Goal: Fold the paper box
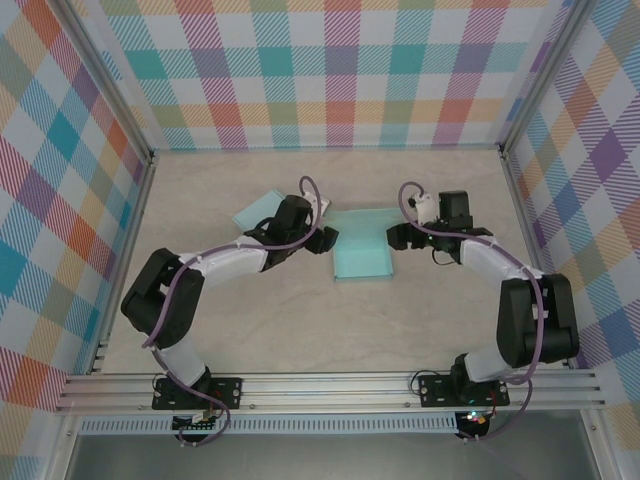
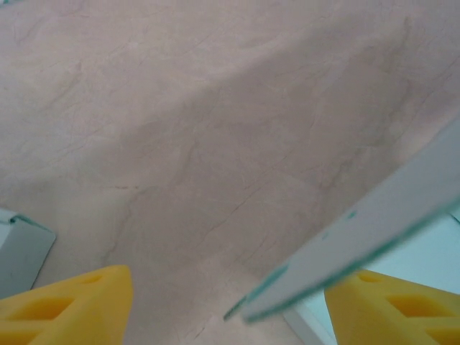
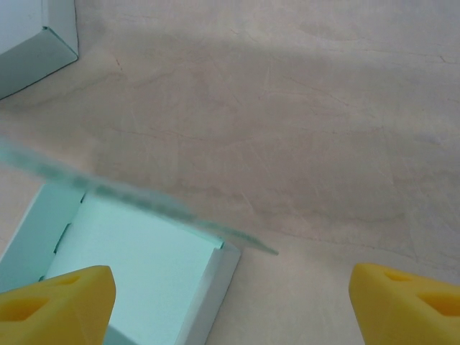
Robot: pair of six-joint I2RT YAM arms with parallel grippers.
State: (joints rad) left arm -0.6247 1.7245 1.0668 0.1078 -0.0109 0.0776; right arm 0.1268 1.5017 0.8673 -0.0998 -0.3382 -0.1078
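Left gripper (image 2: 228, 282): yellow fingers (image 2: 72, 302) wide apart, nothing clamped; raised flap (image 2: 374, 223) edge crosses frame near lower-right finger. Right gripper (image 3: 228, 277): also wide, over corner of teal paper box (image 3: 136, 259). Box on table (image 1: 300, 320), centre of top view, between 2 grippers.

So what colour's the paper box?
The paper box is mint green, clearest in the top external view.

No text, label, brand or number can be read. The box (image 1: 360, 256) is plain teal with no print, the table (image 1: 300, 325) is bare marbled beige, and the walls (image 1: 340, 70) show only a coloured check pattern.
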